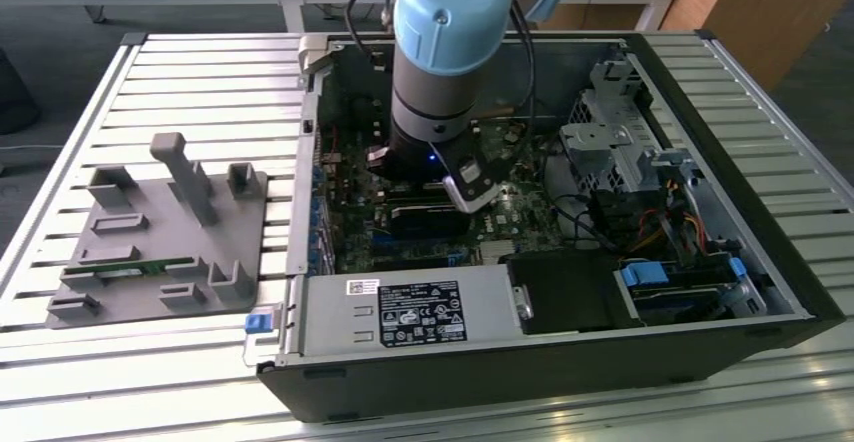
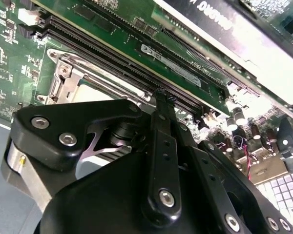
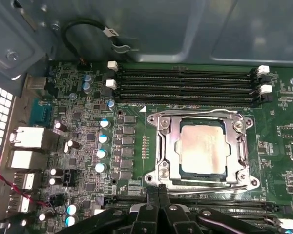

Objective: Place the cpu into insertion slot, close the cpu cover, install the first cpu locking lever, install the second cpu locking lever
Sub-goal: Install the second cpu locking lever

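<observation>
Slatted metal desk [image 1: 107, 92] carries a grey fixture block [image 1: 154, 237] toward its left edge and the open PC case [image 1: 534, 362] at centre. Inside, cpu [image 3: 201, 146] sits in the insertion slot [image 3: 155, 171], cpu cover [image 3: 168, 146] closed flat over it. Claw [image 3: 158, 192], fingers pinched together and empty, rests at the socket's near-edge locking lever [image 3: 205, 184]. Judgement: press steadily, hook fully under its tab.
</observation>
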`<state>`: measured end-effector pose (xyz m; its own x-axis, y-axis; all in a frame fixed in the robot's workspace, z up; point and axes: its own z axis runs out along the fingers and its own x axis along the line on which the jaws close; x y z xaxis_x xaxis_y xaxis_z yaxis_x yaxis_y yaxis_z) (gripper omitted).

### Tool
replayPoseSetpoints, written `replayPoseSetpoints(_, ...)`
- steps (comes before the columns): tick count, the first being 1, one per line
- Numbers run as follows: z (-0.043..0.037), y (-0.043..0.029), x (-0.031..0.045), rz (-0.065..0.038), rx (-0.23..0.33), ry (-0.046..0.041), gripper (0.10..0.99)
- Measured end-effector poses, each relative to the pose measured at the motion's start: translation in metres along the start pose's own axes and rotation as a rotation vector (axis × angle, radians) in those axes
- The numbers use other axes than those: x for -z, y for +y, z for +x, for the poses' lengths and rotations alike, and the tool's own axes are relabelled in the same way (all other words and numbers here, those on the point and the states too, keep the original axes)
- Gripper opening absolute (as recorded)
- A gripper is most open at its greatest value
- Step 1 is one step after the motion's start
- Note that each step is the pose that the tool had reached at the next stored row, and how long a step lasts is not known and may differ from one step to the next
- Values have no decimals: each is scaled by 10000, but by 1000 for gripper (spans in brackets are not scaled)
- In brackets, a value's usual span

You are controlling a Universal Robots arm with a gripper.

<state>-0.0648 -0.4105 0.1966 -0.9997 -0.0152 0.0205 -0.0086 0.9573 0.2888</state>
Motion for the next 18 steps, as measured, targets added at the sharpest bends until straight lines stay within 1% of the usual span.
replayPoseSetpoints(3, 0, -8, -26, -19, 1, 0, 106)
replayPoseSetpoints(5, 0, -12, -36, -51, 2, 1, 106)
replayPoseSetpoints(9, 3, -15, -49, -233, 6, -2, 106)
replayPoseSetpoints(15, 18, -25, -79, -391, 10, -2, 106)
replayPoseSetpoints(18, 42, -26, -90, -465, 12, -5, 106)
